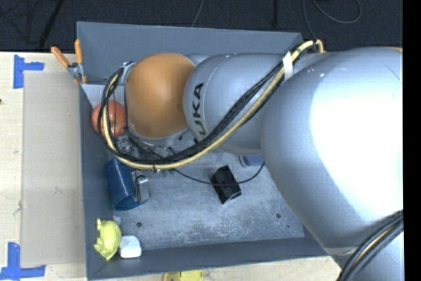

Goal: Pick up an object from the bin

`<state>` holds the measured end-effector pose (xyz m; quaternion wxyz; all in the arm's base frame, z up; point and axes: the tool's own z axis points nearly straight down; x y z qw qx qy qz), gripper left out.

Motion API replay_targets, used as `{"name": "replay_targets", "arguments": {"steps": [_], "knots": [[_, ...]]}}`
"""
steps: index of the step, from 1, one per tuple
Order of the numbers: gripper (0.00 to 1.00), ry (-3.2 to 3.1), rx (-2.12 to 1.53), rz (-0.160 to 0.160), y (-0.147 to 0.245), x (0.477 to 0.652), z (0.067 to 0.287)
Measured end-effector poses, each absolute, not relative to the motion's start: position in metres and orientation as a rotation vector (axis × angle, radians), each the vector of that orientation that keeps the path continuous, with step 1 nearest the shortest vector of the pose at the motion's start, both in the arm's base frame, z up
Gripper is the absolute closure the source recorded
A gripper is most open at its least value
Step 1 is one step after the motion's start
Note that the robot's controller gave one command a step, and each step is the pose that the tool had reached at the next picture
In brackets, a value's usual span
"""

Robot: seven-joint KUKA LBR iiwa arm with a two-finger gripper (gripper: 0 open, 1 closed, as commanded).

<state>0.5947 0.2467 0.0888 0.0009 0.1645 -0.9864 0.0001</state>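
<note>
My gripper reaches down at the left side of the bin, under the arm's orange wrist cover. Its tip stands right beside a dark blue cup-like cylinder that lies on the bin floor against the left wall. I cannot tell whether it touches the cylinder. A red-orange ball sits further back along the left wall, partly hidden behind the cables. A small black block lies on the floor to the right of the gripper.
A yellow toy figure and a white lump rest in the front left corner. A pale blue thing peeks out under the arm. The big silver arm covers the bin's right and back.
</note>
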Motion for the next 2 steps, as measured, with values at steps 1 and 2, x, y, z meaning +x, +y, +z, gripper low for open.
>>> {"name": "replay_targets", "arguments": {"steps": [1,2], "knots": [[1.0,-3.09,0.733,-0.003,0.2437,0.5839,0.0854],[1.0,-3.09,0.733,-0.003,0.2436,0.584,0.0854]]}}
